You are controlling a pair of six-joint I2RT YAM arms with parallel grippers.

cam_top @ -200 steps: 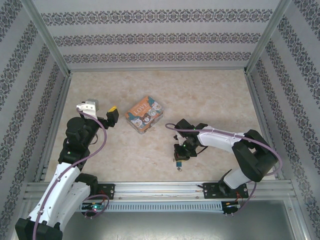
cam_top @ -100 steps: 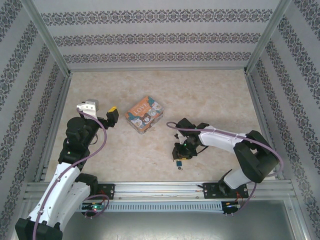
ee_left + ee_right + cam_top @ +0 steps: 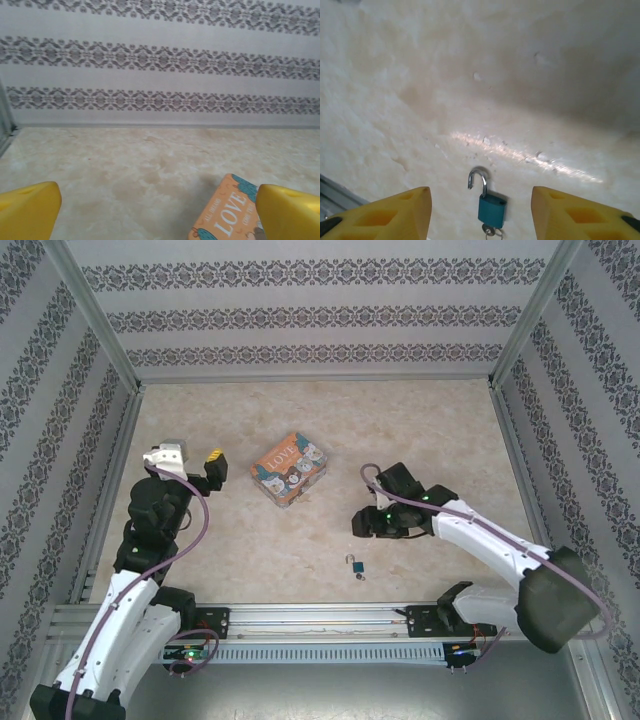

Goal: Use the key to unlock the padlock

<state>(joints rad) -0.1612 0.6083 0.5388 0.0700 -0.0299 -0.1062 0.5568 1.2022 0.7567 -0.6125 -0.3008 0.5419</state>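
Near the front rail of the desk (image 3: 420,430), a bit right of centre, the padlock (image 3: 356,565) lies flat, nothing touching it. Blue body. The silver shackle (image 3: 477,178) is popped, one leg free of the body. The key (image 3: 489,231) sits at the body's bottom end, partly cut off in the right wrist view.

Right hand (image 3: 362,523) hangs just beyond the padlock, clear of it. Its yellow fingers (image 3: 395,215) stand moderately apart and hold nothing, with the padlock seen on the desk between them.

Left hand (image 3: 190,458) is raised at the left side, well apart from the padlock, spread wide and empty. The "LOVE" box (image 3: 290,468) sits mid-desk, just to its right.
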